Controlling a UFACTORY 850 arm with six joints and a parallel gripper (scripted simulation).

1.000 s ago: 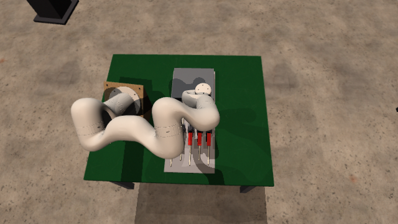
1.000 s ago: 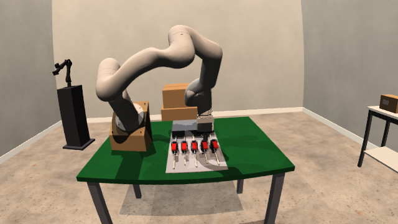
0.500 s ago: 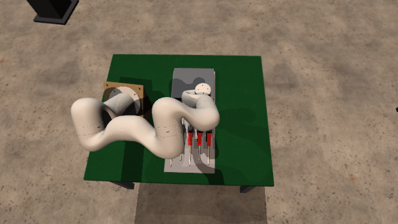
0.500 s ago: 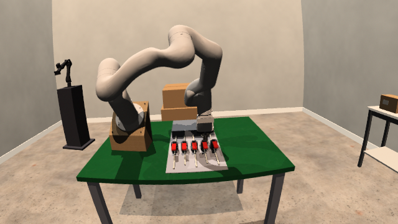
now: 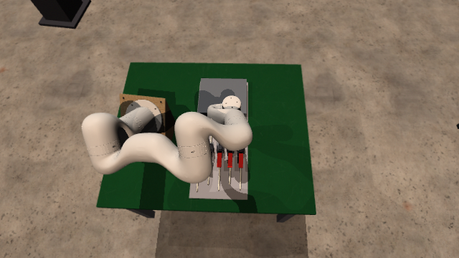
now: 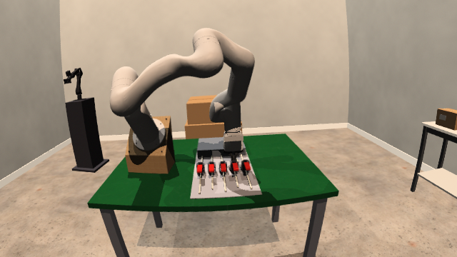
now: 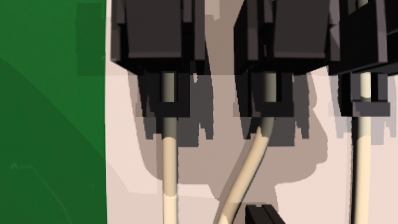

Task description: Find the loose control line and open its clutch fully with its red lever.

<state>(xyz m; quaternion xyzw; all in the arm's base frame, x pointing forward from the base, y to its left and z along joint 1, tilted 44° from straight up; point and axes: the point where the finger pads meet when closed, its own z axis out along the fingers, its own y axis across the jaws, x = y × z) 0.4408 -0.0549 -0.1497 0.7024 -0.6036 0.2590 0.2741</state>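
Observation:
Five pale control lines run from the grey console [image 6: 211,144] through black clutches with red levers [image 6: 223,166] on a light plate [image 6: 225,178]. All five levers lie flat. My gripper [image 6: 233,149] is shut and reaches down between the console and the clutches, at the fourth line from the left. In the wrist view its dark fingertips [image 7: 260,215] stand just beside that line [image 7: 252,160], which bends into a curve below its clutch [image 7: 280,45]. The lines on either side [image 7: 169,170] [image 7: 364,160] run straight. In the overhead view the arm hides the gripper and only three levers [image 5: 229,160] show.
The arm's wooden base block [image 6: 150,153] stands on the left of the green table [image 6: 285,168]. Cardboard boxes [image 6: 200,116] sit behind the table. A black pedestal [image 6: 83,133] stands at the far left and a side table [image 6: 439,153] at the right.

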